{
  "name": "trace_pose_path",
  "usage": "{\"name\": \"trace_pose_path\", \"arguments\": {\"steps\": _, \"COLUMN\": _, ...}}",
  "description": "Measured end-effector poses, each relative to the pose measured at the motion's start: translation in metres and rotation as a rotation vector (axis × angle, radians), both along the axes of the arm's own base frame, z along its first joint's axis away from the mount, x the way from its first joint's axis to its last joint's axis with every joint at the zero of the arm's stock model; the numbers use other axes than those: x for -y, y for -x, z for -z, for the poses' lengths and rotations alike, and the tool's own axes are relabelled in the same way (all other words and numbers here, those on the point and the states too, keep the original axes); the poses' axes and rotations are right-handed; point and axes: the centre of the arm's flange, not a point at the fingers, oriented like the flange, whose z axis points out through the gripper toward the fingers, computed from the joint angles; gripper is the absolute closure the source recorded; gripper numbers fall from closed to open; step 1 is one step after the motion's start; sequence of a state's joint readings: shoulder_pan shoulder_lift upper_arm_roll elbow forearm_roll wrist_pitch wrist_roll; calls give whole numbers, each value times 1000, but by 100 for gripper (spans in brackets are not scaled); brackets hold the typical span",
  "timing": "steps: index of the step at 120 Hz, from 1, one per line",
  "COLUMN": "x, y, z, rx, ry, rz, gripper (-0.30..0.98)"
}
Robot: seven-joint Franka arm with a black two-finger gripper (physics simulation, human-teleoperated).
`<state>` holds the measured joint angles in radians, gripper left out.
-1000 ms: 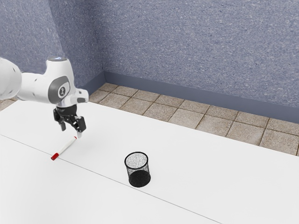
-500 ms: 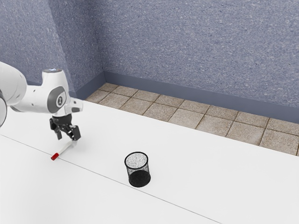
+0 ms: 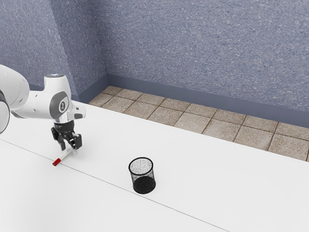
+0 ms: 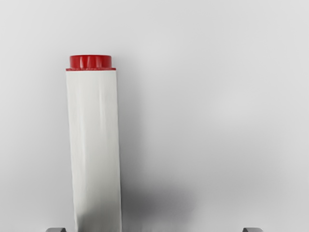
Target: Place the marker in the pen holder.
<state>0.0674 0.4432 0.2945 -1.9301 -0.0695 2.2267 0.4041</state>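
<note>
The marker (image 3: pixel 64 154) lies flat on the table (image 3: pixel 203 193), beneath the hand; the pincer (image 3: pixel 69 149) is spread wide across its white barrel, one finger to each side, presumably so that closing will pinch it across its narrow width; the barrel sits nearer one finger, so that finger may nudge it first. The pen holder (image 3: pixel 143 179) stands upright and empty, well apart, mouth up to receive it; the next move seems to be closing, then lifting.
</note>
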Motion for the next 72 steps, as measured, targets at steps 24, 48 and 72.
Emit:
{"name": "trace_pose_path", "arguments": {"steps": 24, "x": -4, "y": -6, "z": 6, "rx": 0, "ry": -7, "rz": -5, "gripper": 32}}
{"name": "trace_pose_path", "arguments": {"steps": 48, "x": -14, "y": -10, "z": 8, "rx": 4, "ry": -10, "rz": -22, "gripper": 36}}
{"name": "trace_pose_path", "arguments": {"steps": 72, "x": -14, "y": -9, "z": 11, "rx": 0, "ry": -8, "rz": -26, "gripper": 45}}
